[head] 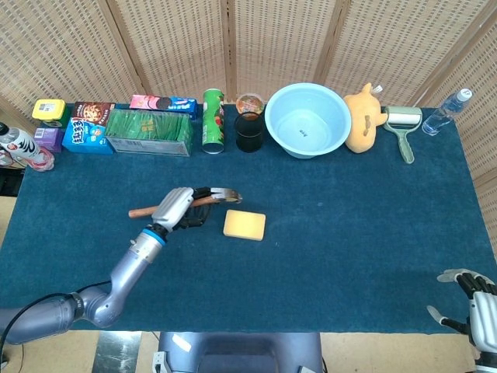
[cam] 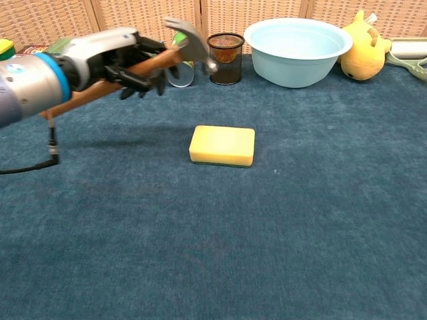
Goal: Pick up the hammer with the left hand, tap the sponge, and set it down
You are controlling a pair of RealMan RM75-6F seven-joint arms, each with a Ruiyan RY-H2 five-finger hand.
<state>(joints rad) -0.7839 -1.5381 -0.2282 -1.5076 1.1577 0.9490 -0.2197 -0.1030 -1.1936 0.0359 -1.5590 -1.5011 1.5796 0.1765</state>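
Observation:
My left hand [head: 175,208] [cam: 123,59] grips the wooden handle of the hammer [head: 211,196] [cam: 180,48], which is lifted off the table and tilted, head up and to the right. The steel head hangs above and left of the yellow sponge [head: 245,224] [cam: 222,145], clear of it. The sponge lies flat on the blue cloth. My right hand [head: 475,307] shows at the bottom right corner of the head view, fingers apart, holding nothing.
Along the back edge stand snack boxes [head: 147,131], a green can [head: 213,120], a black mesh cup [head: 249,132] [cam: 225,57], a light blue bowl [head: 307,120] [cam: 297,41], a yellow plush toy [head: 363,116], a lint roller [head: 404,128] and a bottle [head: 446,112].

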